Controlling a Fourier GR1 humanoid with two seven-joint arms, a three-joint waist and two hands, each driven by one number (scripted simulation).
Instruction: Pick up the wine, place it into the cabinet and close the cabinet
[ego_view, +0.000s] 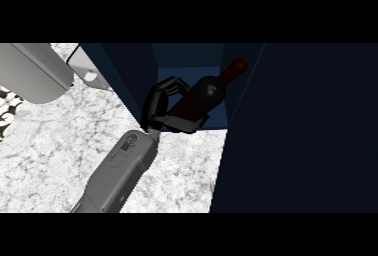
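Head view: the one hand (166, 107) in sight, at about eleven o'clock from the picture's middle, is curled round the body of the wine (203, 95), fingers wrapped over the bottle's left flank and thumb below. Which arm it belongs to is not plain; it enters from the lower left, so I take it for the left. The wine lies tilted, neck pointing toward one o'clock, already inside the open mouth of the dark blue cabinet (133, 65). The cabinet door (303, 130) fills the three o'clock side, swung open. The marbled surface (66, 130) lies at eight o'clock.

Judging by this, picking up is done and placing is nearly done; releasing the bottle, drawing back and shutting the door remain.
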